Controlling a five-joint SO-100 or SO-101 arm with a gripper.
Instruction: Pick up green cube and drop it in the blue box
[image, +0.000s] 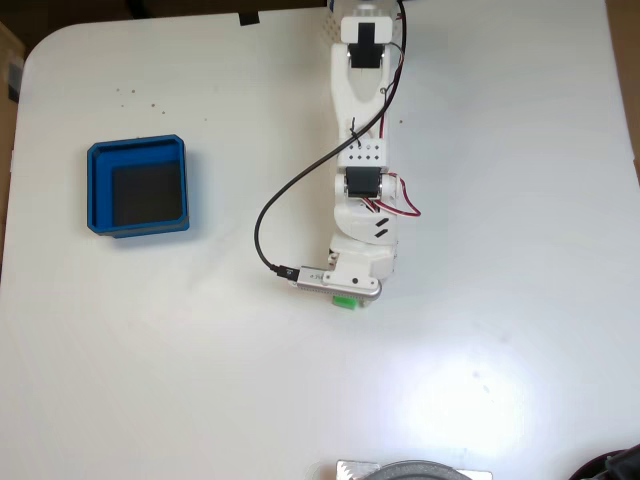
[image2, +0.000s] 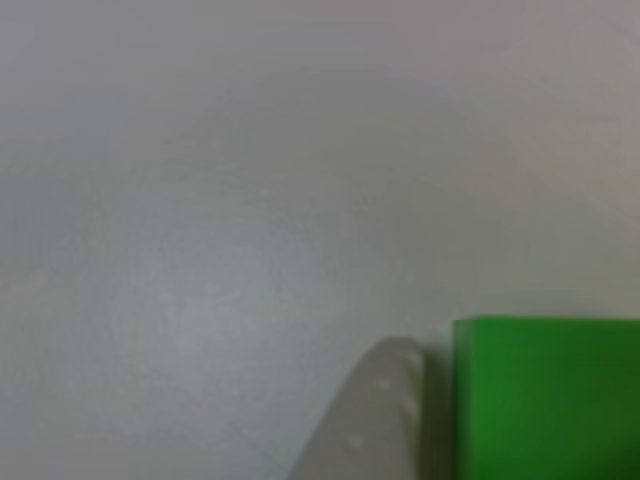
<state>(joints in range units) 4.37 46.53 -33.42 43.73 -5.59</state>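
in the other view one pale grey finger (image2: 375, 420) rises from the bottom edge, its rounded tip just beside the left face of the green cube (image2: 545, 395), with a thin gap or shadow line between them. the cube is blurred and cut off by the right and bottom edges. a second finger cannot be made out there, so whether the fingers are spread or pinching the cube cannot be told.

in the fixed view the gripper (image: 345, 296) points down the picture, and the green cube (image: 343, 302) peeks out from under its lower edge, mostly covered by the white housing. it lies on the white table (image: 480, 330), a little below the middle of the picture.

above the gripper the white arm (image: 362, 120) stretches up to its base at the top edge. a black cable (image: 262, 225) loops from the arm out to the left and back into a plug by the wrist.

the blue box (image: 137, 150) stands well apart, at the left of the table, its dark floor bare.
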